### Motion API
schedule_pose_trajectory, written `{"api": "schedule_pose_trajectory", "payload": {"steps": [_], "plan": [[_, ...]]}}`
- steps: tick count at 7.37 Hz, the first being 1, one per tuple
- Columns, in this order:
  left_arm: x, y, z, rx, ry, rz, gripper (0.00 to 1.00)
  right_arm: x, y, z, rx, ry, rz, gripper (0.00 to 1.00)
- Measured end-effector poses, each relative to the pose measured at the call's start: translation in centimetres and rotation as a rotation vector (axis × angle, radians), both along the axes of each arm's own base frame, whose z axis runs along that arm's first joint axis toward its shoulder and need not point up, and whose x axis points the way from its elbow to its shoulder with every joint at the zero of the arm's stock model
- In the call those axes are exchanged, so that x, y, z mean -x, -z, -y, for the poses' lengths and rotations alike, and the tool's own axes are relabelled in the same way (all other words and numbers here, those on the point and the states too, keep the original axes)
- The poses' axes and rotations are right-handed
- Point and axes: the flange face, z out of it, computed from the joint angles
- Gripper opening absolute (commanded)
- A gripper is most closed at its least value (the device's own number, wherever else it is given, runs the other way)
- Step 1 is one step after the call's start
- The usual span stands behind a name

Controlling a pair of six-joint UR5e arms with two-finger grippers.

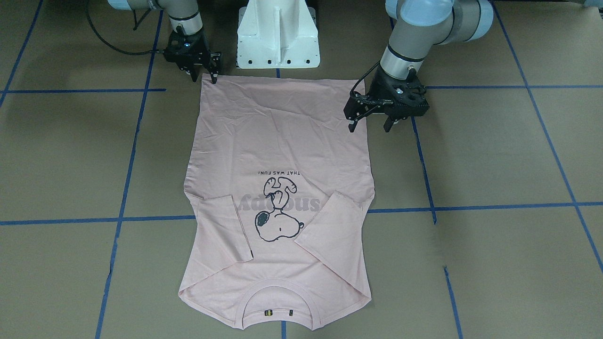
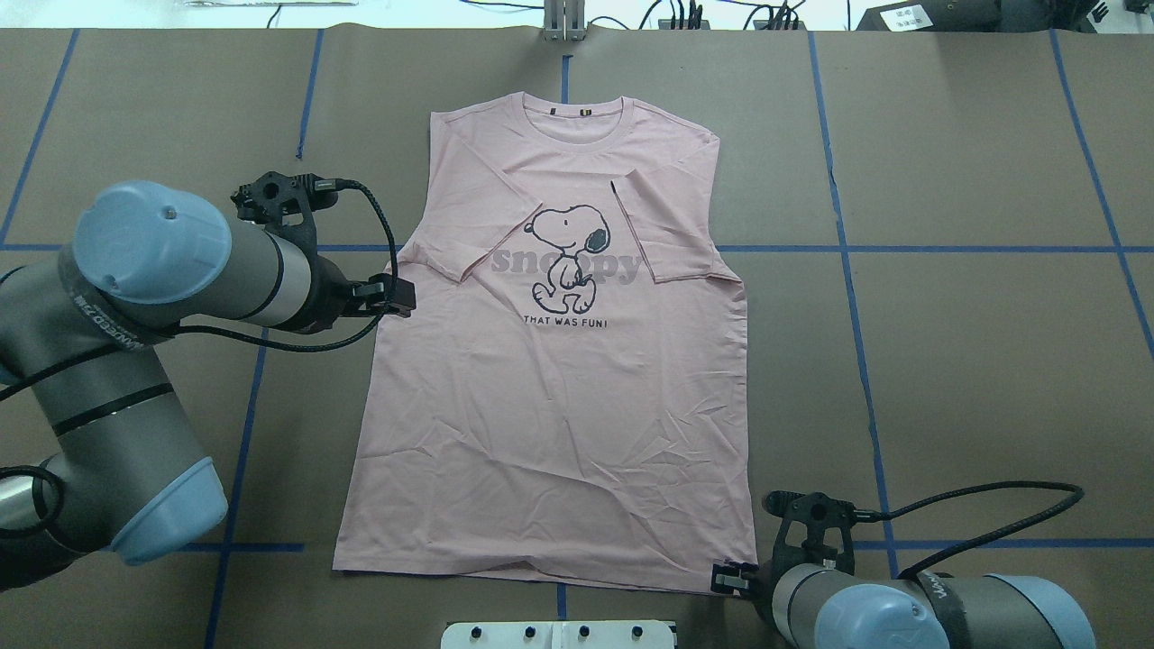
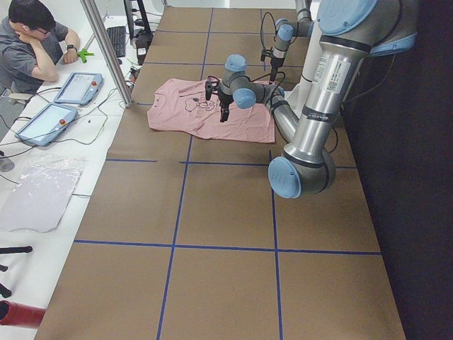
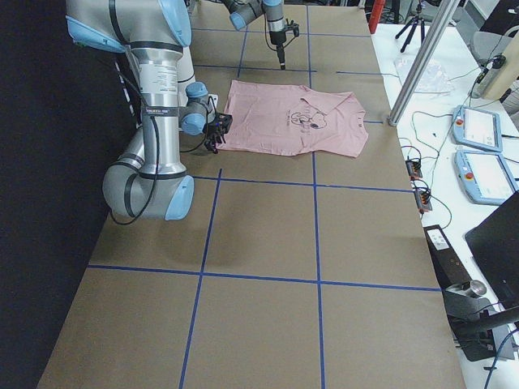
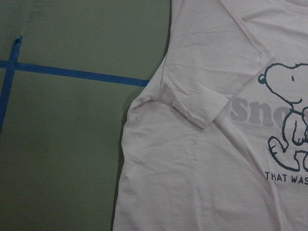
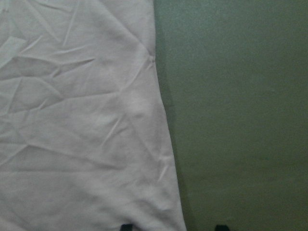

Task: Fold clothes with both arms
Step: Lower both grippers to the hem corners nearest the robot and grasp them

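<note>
The pale pink T-shirt (image 2: 541, 406) lies flat on the table with its dog print up. Its collar (image 2: 574, 113) points away from the robot, and both sleeves are folded in over the front. My left gripper (image 1: 370, 126) is open and hovers at the shirt's side edge below the sleeve; one fingertip is over the cloth and the other over the table. My right gripper (image 1: 206, 76) is open at the hem corner nearest the robot's base. In the right wrist view its fingertips (image 6: 126, 227) stand either side of the shirt's edge (image 6: 163, 120). Neither gripper holds cloth.
The white pedestal base (image 1: 278, 37) stands just behind the hem. Blue tape lines (image 2: 902, 249) grid the brown table. A person (image 3: 32, 42) sits at a side bench with tablets (image 3: 78, 86), beyond a metal post (image 3: 106, 49). Black cables (image 2: 974, 505) trail from both wrists.
</note>
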Motion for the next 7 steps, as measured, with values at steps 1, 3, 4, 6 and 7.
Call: {"api": "schedule_pose_trajectory", "payload": {"steps": [1, 3, 4, 6, 7], "plan": [[-0.1, -0.1, 0.0, 0.001, -0.001, 0.001, 1.0, -0.1, 0.1, 0.1, 0.001, -0.001, 0.001, 0.0], [-0.6, -0.2, -0.3, 0.005, -0.008, 0.004, 1.0, -0.1, 0.2, 0.2, 0.003, -0.002, 0.005, 0.0], [-0.9, -0.2, -0.5, 0.007, -0.014, 0.004, 1.0, -0.1, 0.3, 0.3, 0.003, -0.003, 0.006, 0.0], [-1.4, -0.4, -0.9, 0.011, -0.024, 0.007, 1.0, -0.1, 0.3, 0.3, 0.002, -0.005, 0.006, 0.0], [-1.6, -0.6, -1.0, 0.017, -0.018, 0.009, 1.0, -0.2, 0.4, 0.4, 0.001, -0.008, 0.009, 0.0]]}}
